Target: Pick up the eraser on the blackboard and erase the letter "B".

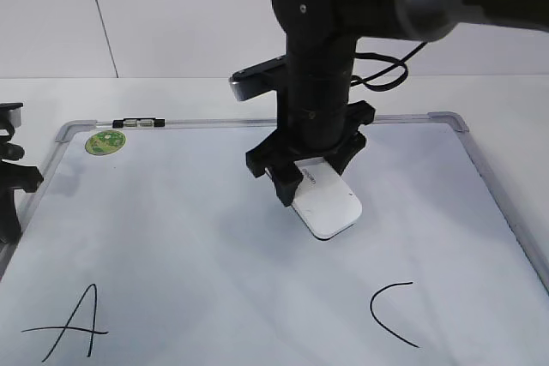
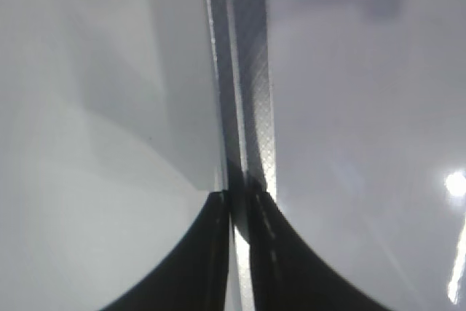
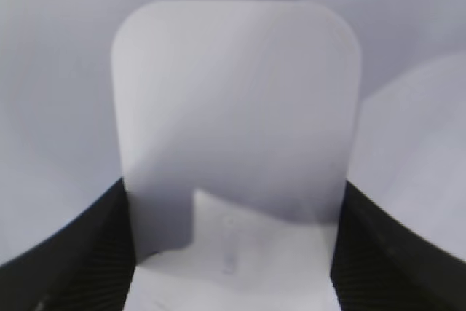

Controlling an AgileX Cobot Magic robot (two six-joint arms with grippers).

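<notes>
My right gripper (image 1: 319,179) is shut on the white eraser (image 1: 326,201) and holds it above the middle of the blackboard (image 1: 189,237). In the right wrist view the eraser (image 3: 237,151) fills the space between my black jaws (image 3: 233,253). The letter "B" does not show; the board between the "A" (image 1: 73,325) and the "C" (image 1: 390,313) looks blank. My left gripper (image 1: 10,179) rests at the board's left edge. In the left wrist view its jaws (image 2: 242,209) are nearly together over the grey frame strip (image 2: 244,92).
A round green sticker (image 1: 105,141) sits at the board's far left corner. A small black-and-clear marker (image 1: 141,123) lies on the top frame beside it. The right arm's body (image 1: 322,66) stands over the board's centre. The white table (image 1: 497,117) surrounds the board.
</notes>
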